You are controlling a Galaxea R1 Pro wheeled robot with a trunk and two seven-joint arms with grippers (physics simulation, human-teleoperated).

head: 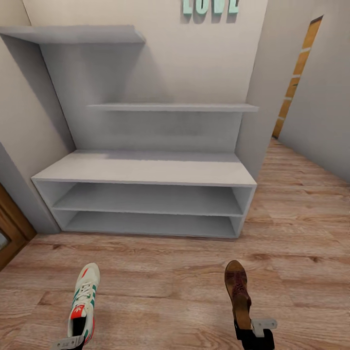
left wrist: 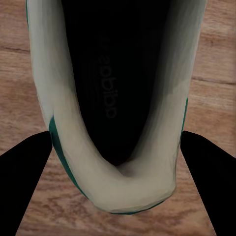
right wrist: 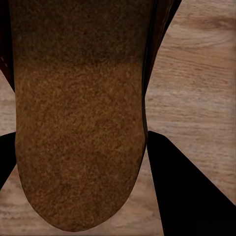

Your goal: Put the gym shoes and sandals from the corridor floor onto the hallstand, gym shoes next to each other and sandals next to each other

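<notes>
A pale grey-white hallstand (head: 146, 170) with 2 open shelf levels and staggered wall shelves stands on grained wood-plank floor (head: 170, 291). The left gripper (left wrist: 118, 147), its jaws closed on the heel, holds 1 white gym shoe (head: 83, 301) with green stripes. The right gripper (right wrist: 78, 147) clamps 1 brown sandal (head: 238, 291) with a fuzzy tan footbed. Both point toe-first at the hallstand, near it. Both grippers are cut off by the head view's lower edge.

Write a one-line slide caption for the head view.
Facing the hallstand, its shelves bare, the left gripper holds a gym shoe and the right gripper a sandal above the corridor floor.
</notes>
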